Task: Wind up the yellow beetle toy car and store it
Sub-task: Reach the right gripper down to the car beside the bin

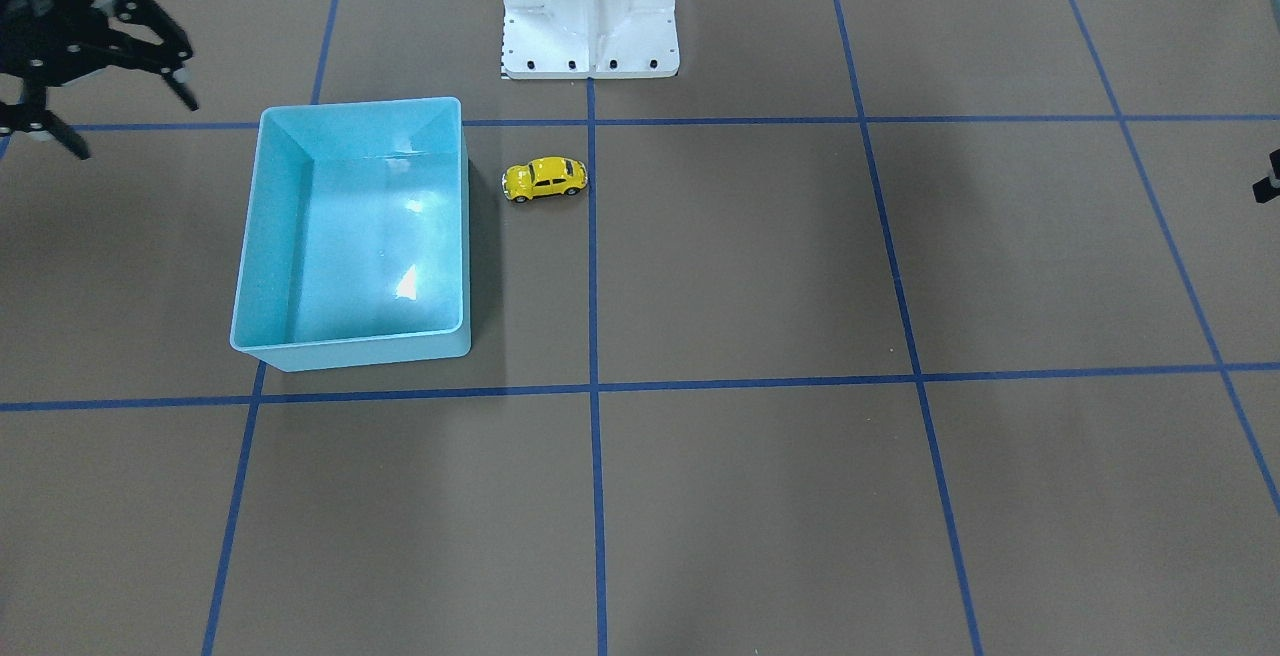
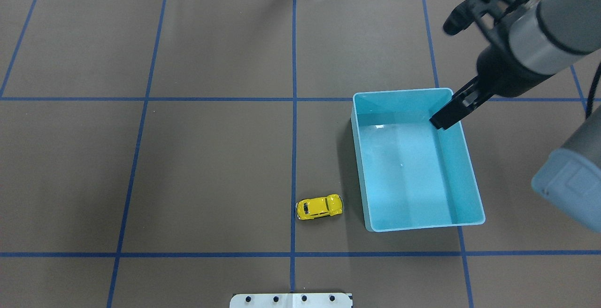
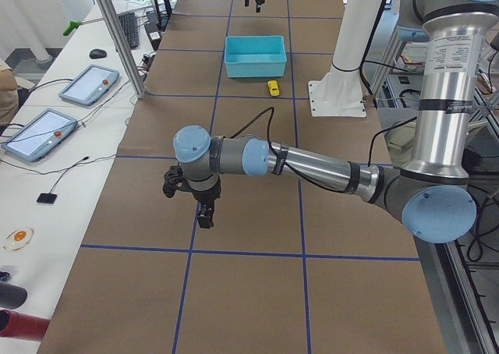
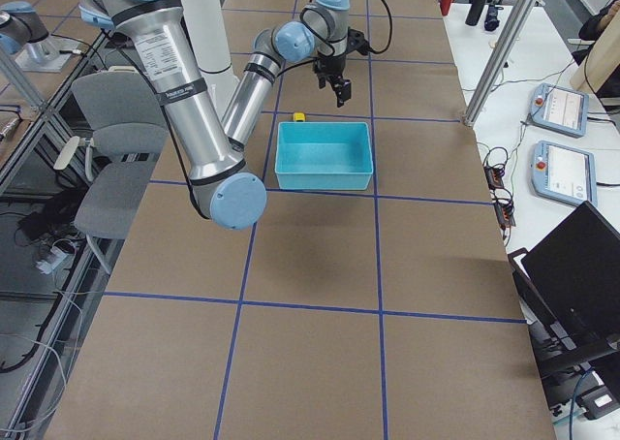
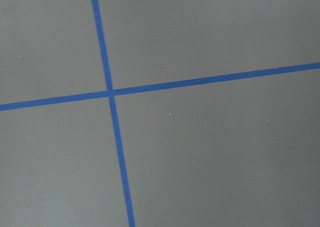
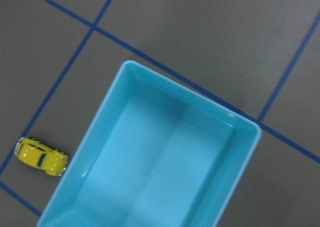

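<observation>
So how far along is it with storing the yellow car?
Nothing looks done: the yellow beetle toy car sits on the table beside the light-blue bin, untouched, and the bin is empty. The right gripper hangs open near the bin, holding nothing. Winding, pickup and storing all remain.

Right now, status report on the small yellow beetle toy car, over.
Right gripper open, empty, by light-blue plastic bin. Left gripper: cannot tell. Yellow car on table beside bin, untouched. Nothing blocking it.

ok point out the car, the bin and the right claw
yellow beetle toy car (image 1: 545, 178), front-facing view, its roof
light-blue bin (image 1: 350, 351), front-facing view, its near outer wall
right claw (image 1: 130, 123), front-facing view, midway between its fingertips
</observation>
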Robot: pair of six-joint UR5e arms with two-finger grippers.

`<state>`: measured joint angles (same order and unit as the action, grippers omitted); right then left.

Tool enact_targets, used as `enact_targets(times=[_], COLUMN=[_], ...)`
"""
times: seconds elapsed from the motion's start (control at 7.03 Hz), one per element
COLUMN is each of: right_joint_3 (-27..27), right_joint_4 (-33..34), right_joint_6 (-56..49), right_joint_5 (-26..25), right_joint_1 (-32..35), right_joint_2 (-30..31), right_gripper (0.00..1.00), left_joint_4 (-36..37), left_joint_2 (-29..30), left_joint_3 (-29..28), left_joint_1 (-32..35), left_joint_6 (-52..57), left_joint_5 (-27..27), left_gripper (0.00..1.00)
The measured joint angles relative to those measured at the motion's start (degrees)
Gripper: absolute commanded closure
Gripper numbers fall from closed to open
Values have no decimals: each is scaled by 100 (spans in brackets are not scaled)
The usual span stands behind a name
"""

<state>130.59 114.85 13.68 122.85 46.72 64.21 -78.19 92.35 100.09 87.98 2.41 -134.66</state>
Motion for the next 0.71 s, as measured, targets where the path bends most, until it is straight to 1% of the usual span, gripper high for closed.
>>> enact_targets(times=[0.14,0.43,0.57,0.71], right_joint_3=[95,111,64,-159], right_joint_4=[29,39,34,13], right_joint_6=[-352,-1957,-2460,-2842], right_joint_5=[-303,-766,-1106,-1439], right_joint_1=[-543,-1246,-1627,-1958], right_joint_2=[-107,-187,-209,-328], right_gripper=[0,0,0,0], left_joint_4=[-4,-38,-50,-52], left_joint_2=[-82,-243,-259,-276], left_joint_3=[-39,-188,-218,-238], left_joint_1=[97,133,133,132], left_joint_6=[9,7,0,-18], left_joint_5=[19,-58,-142,-164], left_gripper=[0,0,0,0])
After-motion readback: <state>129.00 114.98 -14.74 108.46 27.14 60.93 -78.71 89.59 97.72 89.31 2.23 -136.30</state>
